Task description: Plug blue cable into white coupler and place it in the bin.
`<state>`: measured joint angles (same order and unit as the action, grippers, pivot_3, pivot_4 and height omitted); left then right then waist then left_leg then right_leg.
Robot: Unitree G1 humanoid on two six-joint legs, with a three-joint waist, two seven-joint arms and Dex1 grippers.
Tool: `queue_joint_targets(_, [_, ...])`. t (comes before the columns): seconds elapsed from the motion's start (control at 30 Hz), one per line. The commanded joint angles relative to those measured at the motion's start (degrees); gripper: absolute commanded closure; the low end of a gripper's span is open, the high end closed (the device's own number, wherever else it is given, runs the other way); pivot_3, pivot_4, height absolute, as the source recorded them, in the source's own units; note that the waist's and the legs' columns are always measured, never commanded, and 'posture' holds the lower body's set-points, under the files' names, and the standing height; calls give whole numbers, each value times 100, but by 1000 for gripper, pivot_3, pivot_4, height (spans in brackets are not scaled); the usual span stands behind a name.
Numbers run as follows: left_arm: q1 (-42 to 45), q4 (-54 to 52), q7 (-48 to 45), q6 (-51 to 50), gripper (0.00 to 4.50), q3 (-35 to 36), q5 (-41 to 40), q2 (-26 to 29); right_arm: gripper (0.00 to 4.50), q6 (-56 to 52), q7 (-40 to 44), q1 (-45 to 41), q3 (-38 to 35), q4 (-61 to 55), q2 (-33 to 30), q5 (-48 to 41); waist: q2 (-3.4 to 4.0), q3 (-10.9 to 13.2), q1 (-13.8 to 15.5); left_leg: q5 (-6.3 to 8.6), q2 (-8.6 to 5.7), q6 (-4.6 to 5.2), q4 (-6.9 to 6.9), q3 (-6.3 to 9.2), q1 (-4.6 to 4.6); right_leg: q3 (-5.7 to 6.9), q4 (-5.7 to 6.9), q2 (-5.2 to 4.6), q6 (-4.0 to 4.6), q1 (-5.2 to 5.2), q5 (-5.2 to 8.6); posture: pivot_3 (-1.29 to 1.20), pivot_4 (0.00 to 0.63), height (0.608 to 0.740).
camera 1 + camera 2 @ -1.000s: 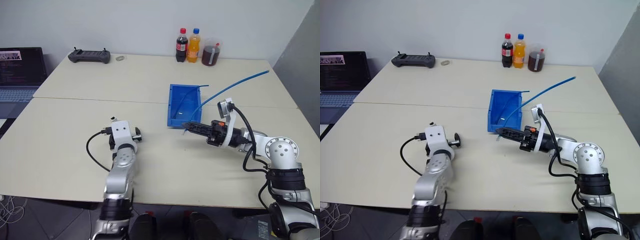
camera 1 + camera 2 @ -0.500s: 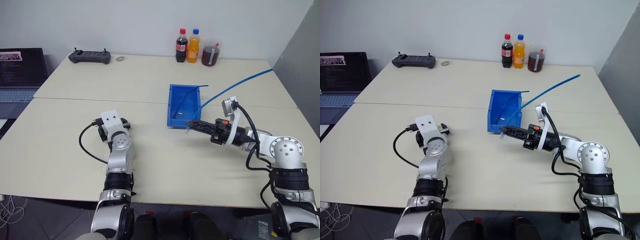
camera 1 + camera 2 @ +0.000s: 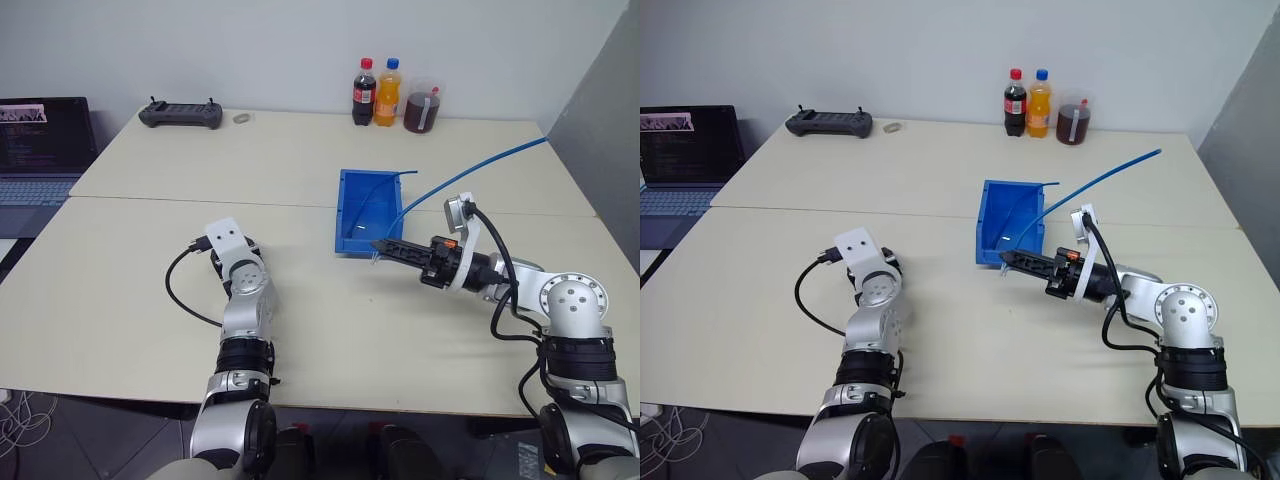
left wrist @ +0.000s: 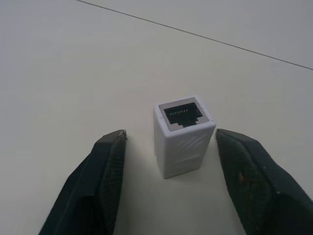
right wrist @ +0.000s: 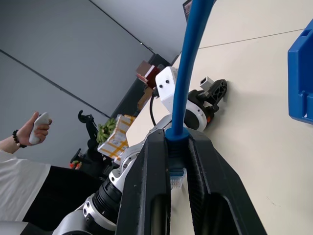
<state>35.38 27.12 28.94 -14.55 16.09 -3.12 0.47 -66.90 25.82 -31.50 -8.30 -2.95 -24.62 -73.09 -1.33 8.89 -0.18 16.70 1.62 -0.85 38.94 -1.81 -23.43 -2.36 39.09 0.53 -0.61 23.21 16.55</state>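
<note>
In the left wrist view, the white coupler [image 4: 183, 134] is standing on end on the counter [image 4: 73, 63], dark socket facing up, squarely between the two fingers of the left gripper [image 4: 171, 188]. Its jaws are standing apart with a gap on each side of the block, touching nothing; the long axis is running upright, so a close should be meeting its flat sides. This arm is clearly the nearer one.

Across at about 3 o'clock, the right gripper [image 3: 381, 245] is clamping the blue cable [image 3: 470, 172] just behind its clear plug, jaws closed on it, pointing toward 9 o'clock. Just beyond it, at 12 o'clock, the bin [image 3: 352, 232] is sitting open-topped on the counter.
</note>
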Motion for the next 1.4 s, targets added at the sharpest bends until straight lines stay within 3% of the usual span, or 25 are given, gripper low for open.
queue_joint_targets(0.03, [-84, 191, 70, -228, 2449, 40, -5, -14, 4332, 31, -23, -68, -156, -169, 32, -43, 0, 0, -2, 0, 0, 0, 0, 0, 0, 0, 0, 0, 0, 0, 0, 0, 150, 740])
queue_joint_targets(0.27, [-81, 149, 158, -222, 3705, 112, -39, 0, 4332, 43, -67, -58, -180, -183, 72, -71, 2, -1, -15, 0, 1, 0, 0, -1, 2, -1, 1, 0, 0, 0, 0, 0, 150, 740])
queue_joint_targets(0.43, [-590, -719, -673, -551, 3704, 42, -363, 161, 4332, 95, -112, 7, -201, -307, 87, -59, 4, -2, -37, 0, 1, -1, -1, -2, 2, -2, 0, 1, 0, 0, 0, 0, 150, 740])
queue_joint_targets(0.63, [-2060, -2577, -3353, -1388, 3704, -960, -776, 1395, 4332, 151, -83, 127, -202, -644, -2, 38, 11, -5, -153, -18, 6, -32, -12, -9, 8, -8, -2, 1, 3, 3, 2, 0, 150, 740])
queue_joint_targets(0.8, [-2354, -3313, -5902, -1484, 3704, -1917, -1305, 2517, 4332, 185, 22, 201, -172, -869, -212, 175, 13, -4, -86, -14, 0, -23, -7, -1, 8, 1, 0, -2, 3, -2, 3, 0, 150, 740])
queue_joint_targets(0.97, [-1956, -2926, -7889, -699, 3704, -2568, -1384, 3083, 4332, 557, 771, 287, 454, -1321, -766, 1062, 13, -2, -8, -8, -9, -1, -3, -4, 7, -1, -7, -5, 2, -4, 3, 0, 150, 740])
queue_joint_targets(1.1, [-1131, -1568, -9882, 780, 3704, -3296, -1050, 3233, 4332, 1646, 1502, 213, 1227, -1428, -965, 2305, 16, 2, -20, -9, -1, -1, -5, -2, 2, 1, -6, 9, 4, 6, 3, 0, 150, 740])
queue_joint_targets(1.23, [-547, -138, -10596, 1920, 3704, -3578, -701, 2994, 4332, 2755, 1929, 193, 1934, -1369, -781, 3382, 17, 1, -58, -8, 6, 0, -3, -3, 3, -3, -5, 25, 4, 7, 3, 0, 150, 740])
queue_joint_targets(1.4, [-83, 1040, -10753, 2726, 3704, -3570, -415, 2606, 4332, 4236, 2273, 410, 2454, -902, -292, 4423, 14, -1, -45, -7, 0, 2, 2, -3, 1, -3, -7, 24, 4, 6, 4, 0, 150, 740])
